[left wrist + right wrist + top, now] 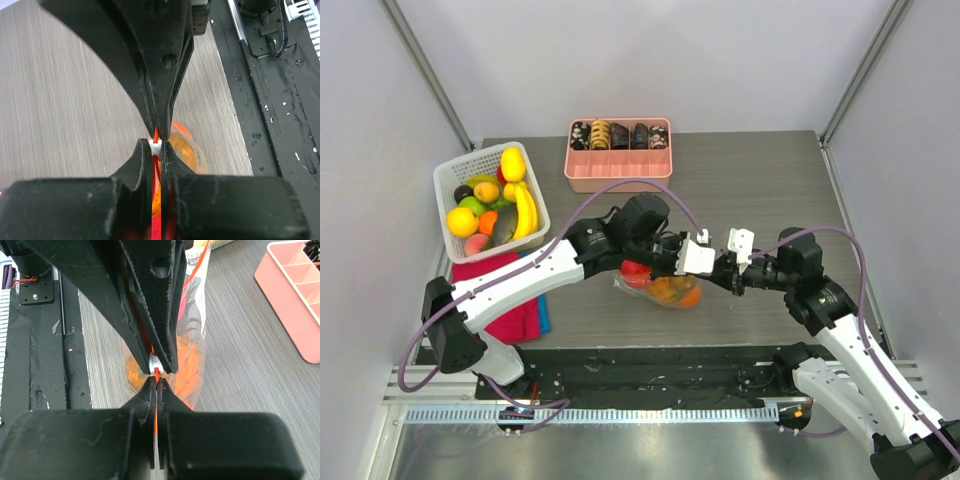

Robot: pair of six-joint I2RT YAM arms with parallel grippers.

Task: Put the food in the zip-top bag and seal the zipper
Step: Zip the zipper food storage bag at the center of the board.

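Over the overhead camera I am seeing both arms meeting at the centre of the frame, left hand (708, 266) and right hand (728, 274) tip to tip above the grey wood-grain tabletop (770, 180). The zip-top bag (660, 290) is sitting just below them, left of centre; I cannot tell whether it is touching the surface. Through its clear crinkled plastic the food (672, 292) is showing as one round red piece and some orange lumps, so I am judging the loading done for these pieces. At the upper left a white lattice basket (442, 185) is holding glossy yellow, green and orange toy produce. A pink divided tray (620, 182) is sitting at top centre.

On the left wrist camera my own black fingers are filling the bottom edge. They are pressed together on the small white slider (155, 146), with the thin orange-red zipper (156, 175) running down between them. The right hand's scuffed matte fingers are occupying the top of the frame, closed.

On the right wrist camera the right hand (156, 385) is clamping flat on the zipper strip at bottom centre, with nothing but the strip between its fingers. The opposite fingers are pinching the slider just above. Behind them, right of centre, the bag is bulging, shiny and wrinkled.

What is left, as I am reading it, is the sealing: drawing the slider along the strip. How much of the track is already closed is hidden from me.
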